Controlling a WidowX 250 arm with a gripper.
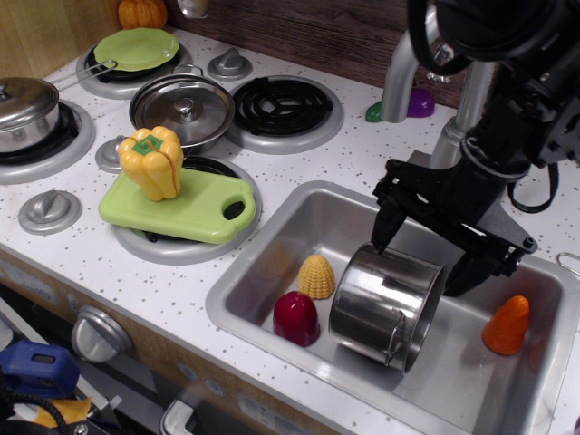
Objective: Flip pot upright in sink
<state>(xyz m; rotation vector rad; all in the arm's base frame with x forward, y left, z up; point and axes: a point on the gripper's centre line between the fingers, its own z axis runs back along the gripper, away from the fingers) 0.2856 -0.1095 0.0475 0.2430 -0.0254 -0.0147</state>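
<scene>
The shiny steel pot lies on its side in the sink, its open mouth facing the front right and a wire loop handle showing at the rim. My gripper is open, just above and behind the pot. One black finger hangs at the pot's back left and the other at its back right. The jaws stand wide apart and hold nothing. I cannot tell whether the fingertips touch the pot.
In the sink lie a yellow corn, a dark red vegetable and an orange carrot. A green cutting board with a yellow pepper sits to the left. A lidded pan and the faucet stand behind.
</scene>
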